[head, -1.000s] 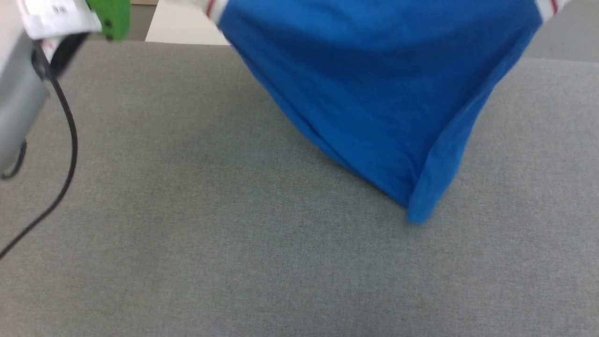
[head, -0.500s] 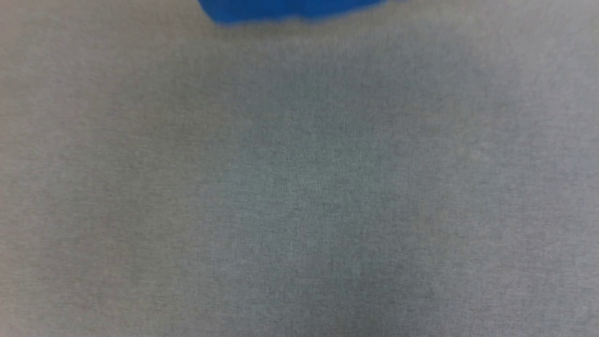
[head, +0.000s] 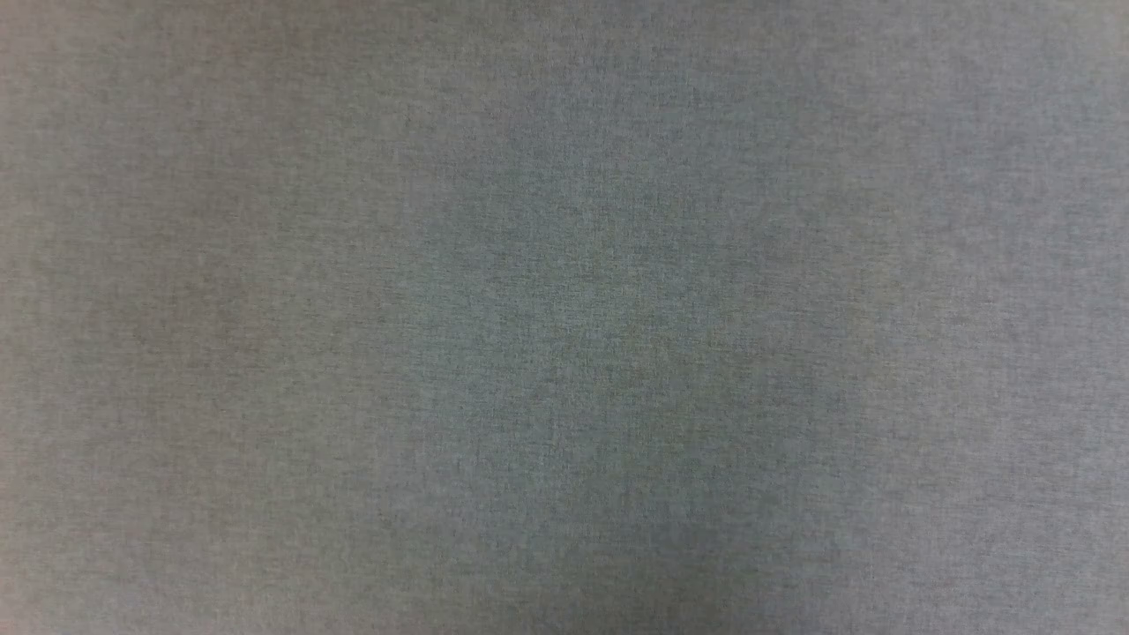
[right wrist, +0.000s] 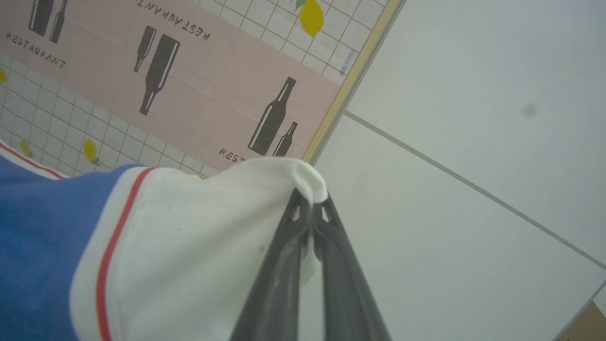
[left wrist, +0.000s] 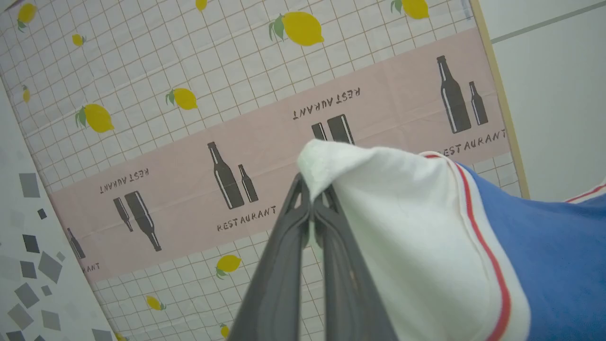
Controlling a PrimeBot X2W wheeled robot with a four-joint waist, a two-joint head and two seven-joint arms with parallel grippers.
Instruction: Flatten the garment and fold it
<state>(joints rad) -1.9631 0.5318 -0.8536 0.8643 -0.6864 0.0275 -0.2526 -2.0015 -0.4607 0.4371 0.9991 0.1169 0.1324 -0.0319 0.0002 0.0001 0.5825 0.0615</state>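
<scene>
Flattening comes first: my left gripper (left wrist: 311, 208) and right gripper (right wrist: 311, 210) each pinch a white sleeve of the shirt (left wrist: 558, 255), which hangs between them. Next I'd lower it evenly onto the grey table (head: 564, 317).

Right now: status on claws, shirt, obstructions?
Left claw shut on garment, white sleeve. Right claw shut on other sleeve. Garment spans between them. Grey surface under head camera.
</scene>
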